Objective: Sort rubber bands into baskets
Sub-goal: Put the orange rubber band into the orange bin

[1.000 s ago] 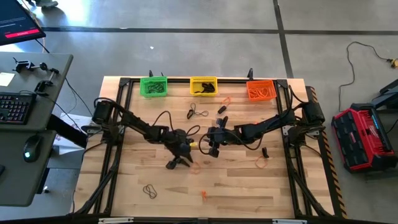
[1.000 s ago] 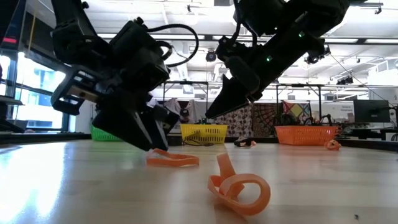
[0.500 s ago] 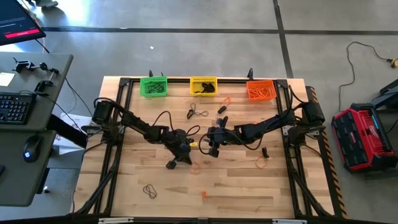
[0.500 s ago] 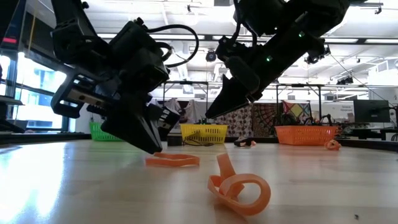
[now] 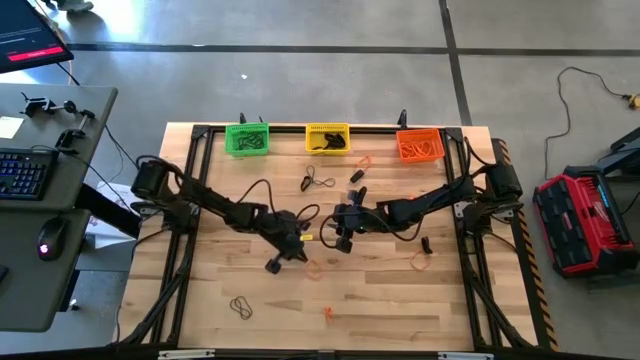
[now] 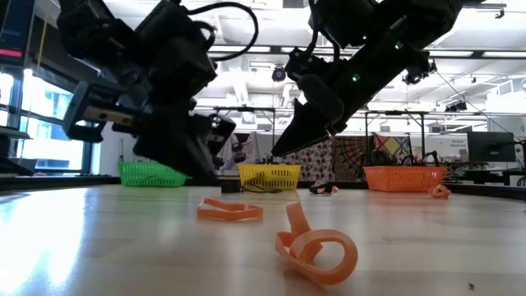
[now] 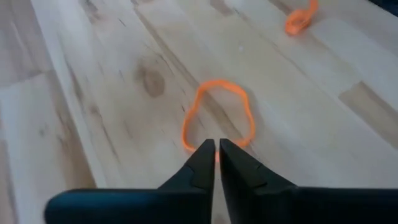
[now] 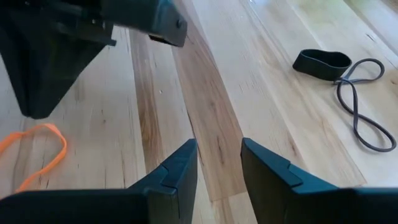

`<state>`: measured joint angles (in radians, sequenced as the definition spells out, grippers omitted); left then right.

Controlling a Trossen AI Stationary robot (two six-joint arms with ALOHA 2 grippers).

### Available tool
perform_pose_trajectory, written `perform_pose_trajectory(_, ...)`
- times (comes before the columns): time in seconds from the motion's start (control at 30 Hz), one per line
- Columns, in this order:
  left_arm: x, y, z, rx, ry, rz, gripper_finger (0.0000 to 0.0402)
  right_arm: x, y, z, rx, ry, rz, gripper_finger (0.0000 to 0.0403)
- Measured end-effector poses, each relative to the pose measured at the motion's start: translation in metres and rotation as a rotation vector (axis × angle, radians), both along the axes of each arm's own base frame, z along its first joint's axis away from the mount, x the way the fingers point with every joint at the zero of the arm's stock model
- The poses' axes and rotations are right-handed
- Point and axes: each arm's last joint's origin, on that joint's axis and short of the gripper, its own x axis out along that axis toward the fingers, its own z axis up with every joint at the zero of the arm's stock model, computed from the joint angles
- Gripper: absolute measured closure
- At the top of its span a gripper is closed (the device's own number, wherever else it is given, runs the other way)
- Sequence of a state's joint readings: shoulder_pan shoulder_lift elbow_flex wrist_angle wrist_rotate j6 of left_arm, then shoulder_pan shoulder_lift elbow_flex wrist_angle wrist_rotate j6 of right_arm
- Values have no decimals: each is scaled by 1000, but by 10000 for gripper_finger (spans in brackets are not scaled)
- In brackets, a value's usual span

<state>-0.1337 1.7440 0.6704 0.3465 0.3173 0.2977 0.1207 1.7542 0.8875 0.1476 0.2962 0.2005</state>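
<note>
The left gripper is over the middle of the wooden table, and its two fingers are pressed together with nothing between them. Just past its tips an orange rubber band lies flat on the wood as an open loop. From the low view, this gripper is up off the table and the orange loop rests on the boards below it, not held. A curled orange band lies nearer to that camera. The right gripper hangs near the middle of the table too, close to the left one, with its fingers apart and holding nothing. Near it lie a flat black band and a thin dark band twisted like a number eight. The three baskets stand in a row at the far edge of the table: the green basket, the yellow basket and the orange basket. Another dark band lies near the front of the table on the left side, and one more orange band lies on the right side.
</note>
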Motion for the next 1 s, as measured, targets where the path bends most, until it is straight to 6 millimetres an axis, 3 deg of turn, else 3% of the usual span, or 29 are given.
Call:
perform_pose_trajectory(0.37, 1, 0, -4, -38, 21, 7, 277, 0, 0, 0, 0, 0, 0, 288)
perform_pose_trajectory(0.5, 1, 1, -4, -53, 19, -5, 253, 0, 0, 0, 0, 0, 0, 288)
perform_pose_trajectory(1.0, 4, 6, -10, -79, 13, -22, 296, 1, 0, 1, -12, -5, 10, 288)
